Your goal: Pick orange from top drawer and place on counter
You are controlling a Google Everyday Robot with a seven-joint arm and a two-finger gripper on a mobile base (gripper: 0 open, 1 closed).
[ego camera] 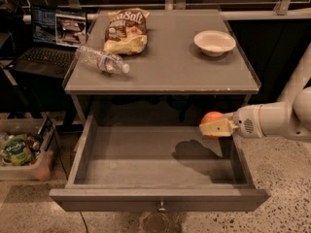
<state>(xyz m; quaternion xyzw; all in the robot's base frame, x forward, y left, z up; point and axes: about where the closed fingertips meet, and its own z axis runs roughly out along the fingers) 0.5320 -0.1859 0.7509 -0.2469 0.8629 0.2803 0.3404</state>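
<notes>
The orange is held in my gripper, which reaches in from the right on a white arm. It hangs above the right side of the open top drawer, well clear of the drawer floor, where its shadow falls. It sits just below the front edge of the counter. The drawer is pulled fully out and holds nothing else; its small metal knob shows on the front panel.
On the counter lie a chip bag at the back left, a clear plastic bottle on its side at the left, and a white bowl at the back right. A laptop and a bin stand left of the cabinet.
</notes>
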